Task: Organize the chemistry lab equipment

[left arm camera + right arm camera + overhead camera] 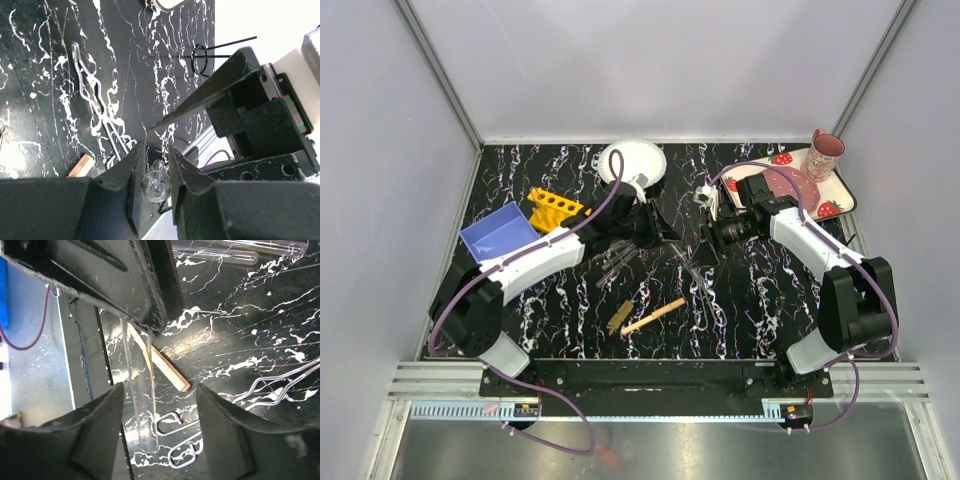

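Observation:
My left gripper is shut on a slender clear tube, seen end-on between its fingers in the left wrist view. In the right wrist view that tube hangs from the left gripper and reaches down between my right gripper's open jaws, nearer the left finger. My right gripper faces the left one at mid-table. More clear tubes and thin metal rods lie below them. A brown brush and a pale wooden stick lie nearer the front. The yellow rack stands at the left.
A blue bin sits beside the rack. A white plate is at the back. A strawberry tray with a pink cup is at the back right. Wire loops lie under the right gripper.

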Controlling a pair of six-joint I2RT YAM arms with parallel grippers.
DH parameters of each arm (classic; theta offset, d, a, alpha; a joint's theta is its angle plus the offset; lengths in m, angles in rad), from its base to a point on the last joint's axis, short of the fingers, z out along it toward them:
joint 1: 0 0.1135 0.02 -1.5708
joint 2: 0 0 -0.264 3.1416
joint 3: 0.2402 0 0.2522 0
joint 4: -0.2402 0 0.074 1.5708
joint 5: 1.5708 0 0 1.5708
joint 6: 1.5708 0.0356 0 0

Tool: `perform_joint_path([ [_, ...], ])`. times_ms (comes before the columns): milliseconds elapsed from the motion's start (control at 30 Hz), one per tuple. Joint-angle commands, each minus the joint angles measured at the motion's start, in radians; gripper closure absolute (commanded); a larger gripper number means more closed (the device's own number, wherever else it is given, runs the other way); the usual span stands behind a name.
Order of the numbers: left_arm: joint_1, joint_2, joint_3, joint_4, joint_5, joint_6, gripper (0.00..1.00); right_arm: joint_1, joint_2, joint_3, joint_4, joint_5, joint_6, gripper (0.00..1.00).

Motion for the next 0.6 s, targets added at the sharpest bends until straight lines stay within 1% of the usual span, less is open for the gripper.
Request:
perform_joint_path([
  [0, 0.001, -0.111, -0.045, -0.006, -0.040, 0.027, 0.90, 0.000, -0.064, 0.021, -0.034, -0.043, -0.080, 0.24],
  [67, 0.002, -0.155, -0.060, -0.041, -0.086, 0.068, 0.90, -0.005, -0.084, 0.041, -0.098, -0.055, -0.126, 0.18],
  [133, 0.008, -0.191, -0.080, -0.104, -0.126, 0.114, 0.90, -0.017, -0.096, 0.057, -0.169, -0.075, -0.196, 0.15],
  [200, 0.017, -0.254, -0.093, -0.180, -0.189, 0.147, 0.90, -0.045, -0.101, 0.072, -0.206, -0.078, -0.232, 0.14],
  [267, 0.044, -0.321, -0.107, -0.237, -0.261, 0.197, 0.90, -0.066, -0.112, 0.074, -0.208, -0.078, -0.237, 0.14],
  [300, 0.056, -0.346, -0.110, -0.292, -0.282, 0.216, 0.90, -0.089, -0.119, 0.074, -0.209, -0.078, -0.239, 0.14],
  [433, 0.166, -0.467, -0.097, -0.415, -0.350, 0.323, 0.90, -0.123, -0.130, 0.071, -0.209, -0.083, -0.240, 0.14],
  [567, 0.270, -0.518, -0.028, -0.523, -0.419, 0.418, 0.90, -0.126, -0.124, 0.069, -0.206, -0.088, -0.242, 0.14],
])
